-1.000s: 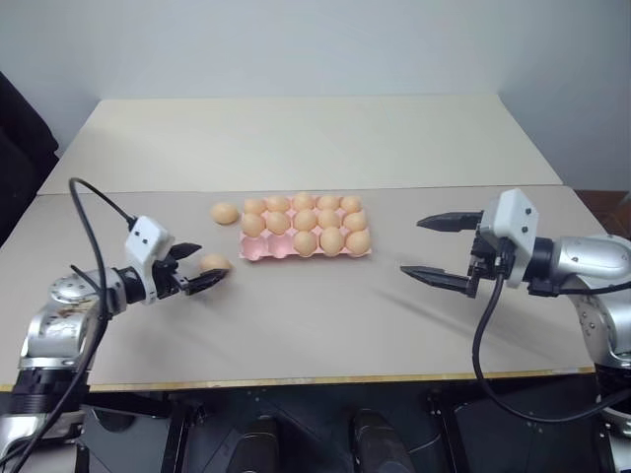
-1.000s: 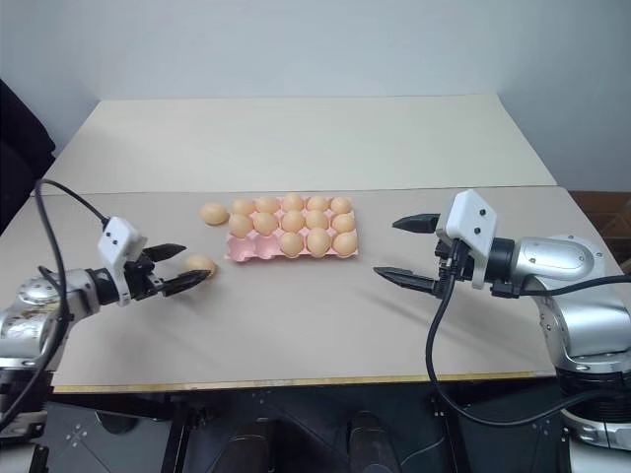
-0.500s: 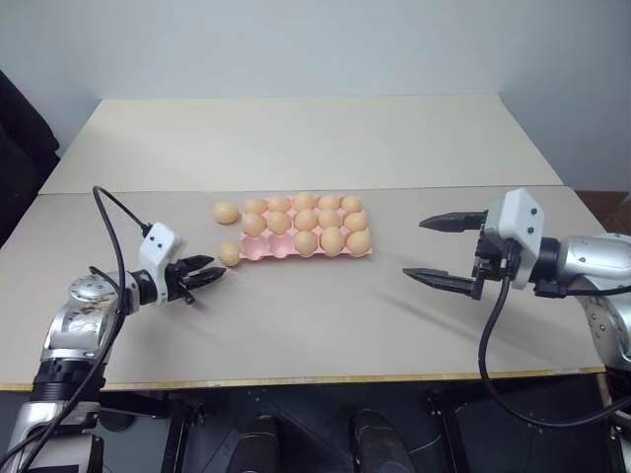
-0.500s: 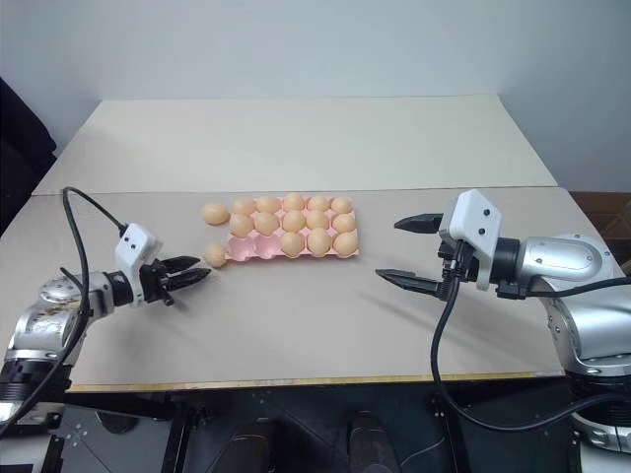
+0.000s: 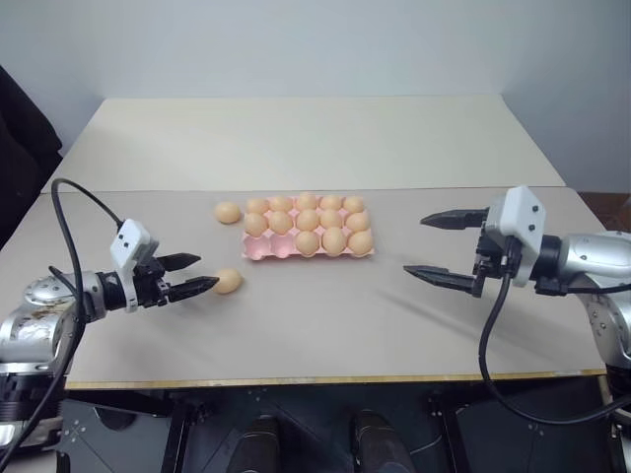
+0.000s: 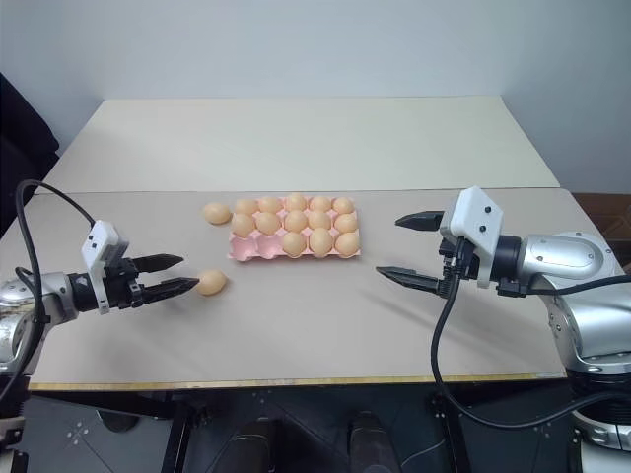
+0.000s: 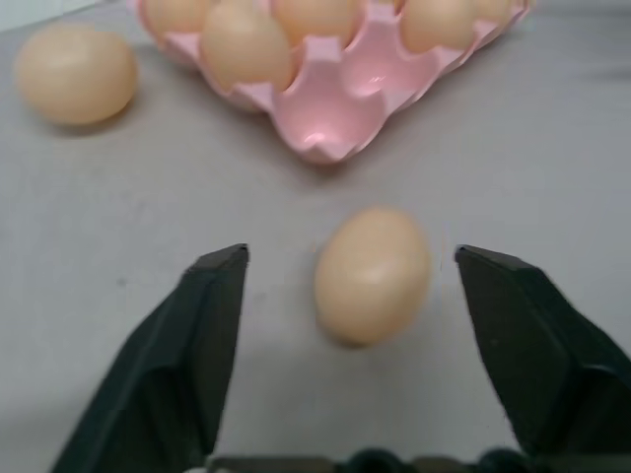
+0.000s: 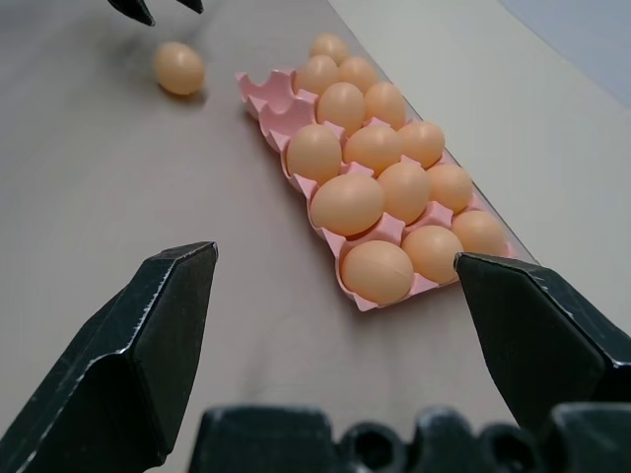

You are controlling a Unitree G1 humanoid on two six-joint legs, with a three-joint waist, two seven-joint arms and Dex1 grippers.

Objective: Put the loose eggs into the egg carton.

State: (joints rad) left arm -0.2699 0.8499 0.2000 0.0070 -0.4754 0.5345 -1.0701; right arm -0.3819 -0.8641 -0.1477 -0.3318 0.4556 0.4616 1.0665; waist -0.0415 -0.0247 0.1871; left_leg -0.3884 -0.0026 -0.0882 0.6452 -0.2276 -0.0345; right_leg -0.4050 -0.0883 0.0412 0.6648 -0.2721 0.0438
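Observation:
The pink egg carton (image 5: 260,251) lies mid-table and holds several eggs; its two front-left cups are bare. One loose egg (image 5: 228,281) rests on the table in front of that corner. My left gripper (image 5: 203,273) is open, its tips just short of this egg and not touching it. In the left wrist view the egg (image 7: 373,273) lies between the spread fingertips (image 7: 219,296). A second loose egg (image 5: 228,212) sits left of the carton's back corner. My right gripper (image 5: 418,245) hovers open and empty to the right of the carton (image 8: 271,113).
A second table (image 5: 296,138) adjoins behind, with a seam just past the carton. The table's front edge (image 5: 325,376) runs well below both grippers. A black cable (image 5: 69,197) loops above the left arm.
The left gripper, shut half a second ago near the carton's corner, has drawn back to the left and opened. The near egg now lies farther from the carton. The right gripper kept still.

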